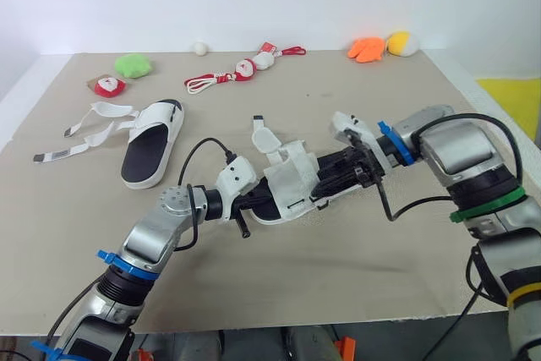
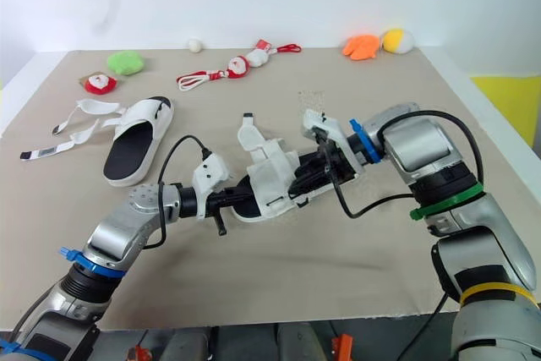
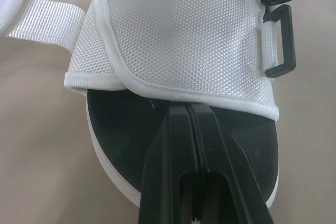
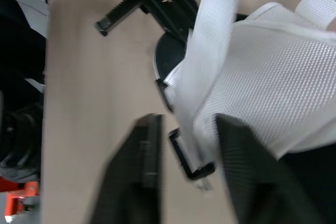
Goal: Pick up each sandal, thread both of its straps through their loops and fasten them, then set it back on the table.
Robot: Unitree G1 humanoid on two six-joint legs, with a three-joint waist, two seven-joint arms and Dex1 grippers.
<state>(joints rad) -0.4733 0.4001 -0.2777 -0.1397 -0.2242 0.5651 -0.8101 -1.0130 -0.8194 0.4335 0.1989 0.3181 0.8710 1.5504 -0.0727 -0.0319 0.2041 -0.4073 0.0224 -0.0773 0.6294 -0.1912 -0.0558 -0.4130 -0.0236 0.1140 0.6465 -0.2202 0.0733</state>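
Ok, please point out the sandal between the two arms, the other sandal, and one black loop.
Sandal between the arms (image 1: 287, 177): left eye view, on its white upper.
Other sandal (image 1: 145, 156): left eye view, on its black footbed.
Black loop (image 3: 290, 40): left wrist view, on its outer bar.

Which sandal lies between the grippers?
The middle sandal, flanked by left gripper and right gripper; the other sandal lies alone at the robot's left, straps spread.

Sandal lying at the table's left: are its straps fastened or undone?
Undone. Both straps of that sandal lie spread out on the table beside it, through no loops.
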